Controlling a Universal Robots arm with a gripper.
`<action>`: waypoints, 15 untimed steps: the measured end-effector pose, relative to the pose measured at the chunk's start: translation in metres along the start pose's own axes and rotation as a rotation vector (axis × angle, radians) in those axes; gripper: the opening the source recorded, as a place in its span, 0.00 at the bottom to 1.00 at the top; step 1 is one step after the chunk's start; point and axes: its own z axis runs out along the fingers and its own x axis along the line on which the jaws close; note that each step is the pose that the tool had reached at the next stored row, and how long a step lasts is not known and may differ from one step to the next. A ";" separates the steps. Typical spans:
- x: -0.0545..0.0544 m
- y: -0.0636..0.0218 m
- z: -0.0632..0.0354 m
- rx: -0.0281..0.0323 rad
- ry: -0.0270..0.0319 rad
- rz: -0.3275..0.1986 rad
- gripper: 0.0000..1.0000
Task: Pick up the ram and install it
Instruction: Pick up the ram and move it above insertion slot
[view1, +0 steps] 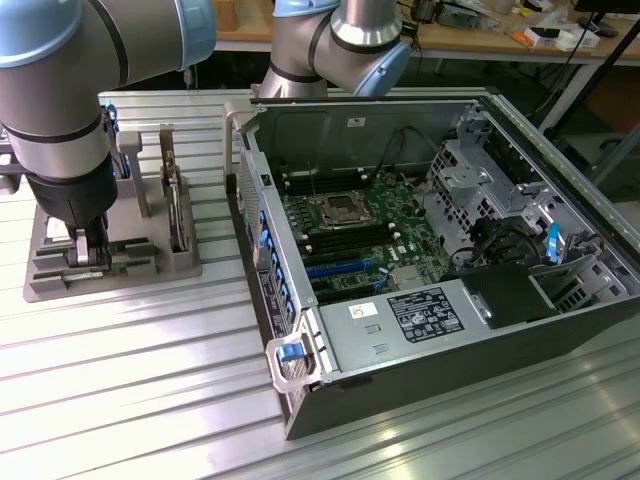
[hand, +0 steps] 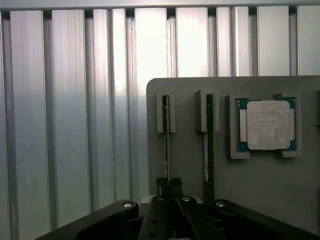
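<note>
Ram sticks, two, stand in holder beside one CPU

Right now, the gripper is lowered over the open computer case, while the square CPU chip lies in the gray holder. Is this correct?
Not quite. The gripper is lowered over the gray holder, beside the open computer case, as the exterior view shows. The square CPU chip does lie in the gray holder.
</note>
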 end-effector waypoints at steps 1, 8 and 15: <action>0.000 0.0000 0.0000 0.0000 0.0000 0.000 0.12; 0.000 0.0001 -0.0015 0.0001 -0.0007 0.000 0.12; 0.000 0.0006 -0.0102 0.0000 -0.0027 0.000 0.12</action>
